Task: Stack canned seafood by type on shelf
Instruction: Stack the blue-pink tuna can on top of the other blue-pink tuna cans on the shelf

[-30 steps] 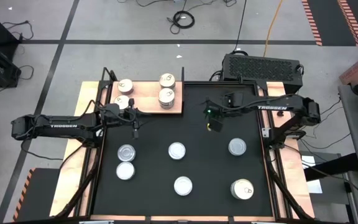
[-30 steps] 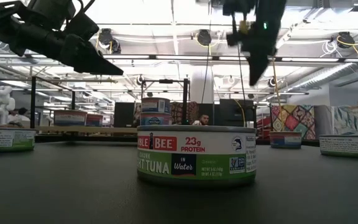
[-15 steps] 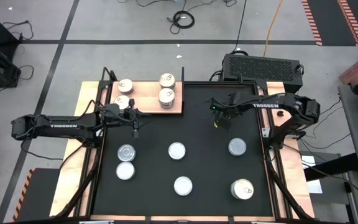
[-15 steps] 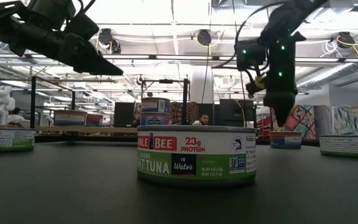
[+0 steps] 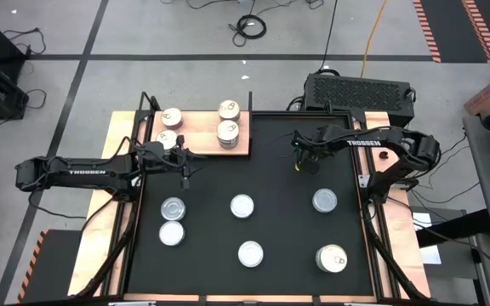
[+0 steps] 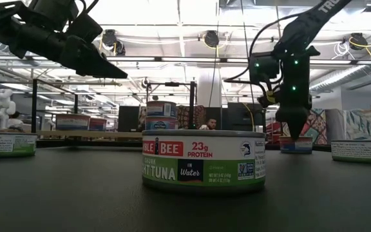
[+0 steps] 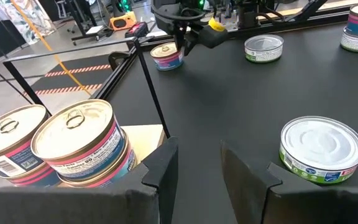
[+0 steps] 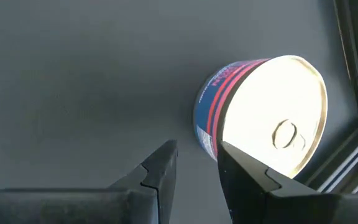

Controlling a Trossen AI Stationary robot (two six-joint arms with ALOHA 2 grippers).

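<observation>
From above, my left hand (image 5: 185,177) hangs over the worktop just near of the shelf (image 5: 198,127) at far left. Six tins (image 5: 228,132) stand on the shelf, lids up, and eight more dot the black mat (image 5: 283,229). My right hand (image 5: 299,167) is over the mat's far right part.

At worktop level, it points straight down above a red-banded tin (image 6: 295,144).

My left wrist shows my fingers narrowly apart and empty.

My right wrist shows the same narrow, empty gap, with that tin just beyond, its axis vertical.
</observation>
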